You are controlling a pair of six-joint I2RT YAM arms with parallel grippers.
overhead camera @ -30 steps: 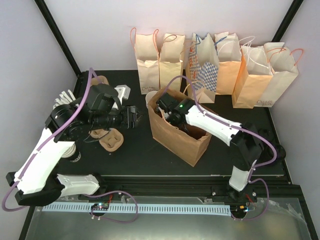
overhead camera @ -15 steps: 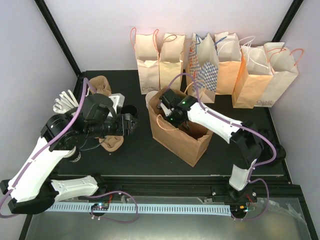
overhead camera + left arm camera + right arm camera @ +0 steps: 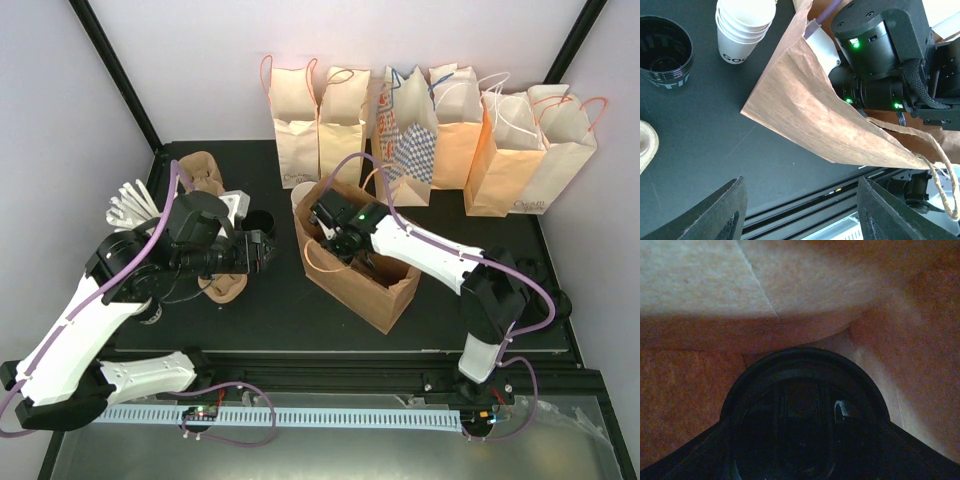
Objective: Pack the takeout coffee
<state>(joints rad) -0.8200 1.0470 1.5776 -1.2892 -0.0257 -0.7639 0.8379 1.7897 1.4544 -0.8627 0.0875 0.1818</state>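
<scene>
- The right arm (image 3: 430, 245) is dipping back into the open brown bag (image 3: 365, 285) at the centre of the top view. Half a second ago its wrist was riding higher over the bag's mouth, and now it is sitting lower inside it.
- The right fingers (image 3: 685, 465) are clasping the takeout coffee (image 3: 802, 415). Its round black lid is filling the lower middle of the right wrist view with brown paper closing in all round, so the cup is hanging inside the bag and still in the grip.
- Whether the cup's base is touching the bag's floor is not showing. In judgement, the packing is nearing the release but is not yet finished.
- The left arm (image 3: 110, 290) has been swinging down toward the bag over the last second and is now barely shifting, so the pulp tray (image 3: 200, 172) at the upper left is showing more fully.
- The left fingers (image 3: 725, 215) are standing spread wide along the bottom of the left wrist view. They are gripping nothing and facing the bag's outer wall without touching it.
- The stack of white cups (image 3: 745, 30) at the upper left of the left wrist view is carrying dark letters reading "GOO", with the rest turning out of sight.
- The stack of black cups (image 3: 665, 50) beside it is showing faint lettering that cannot be read.
- The row of bags (image 3: 430, 130) is standing on the worktop (image 3: 270, 310) at the top of the top view. Two are bearing small printed marks low down, too small to read, and one is showing a blue and white check.
</scene>
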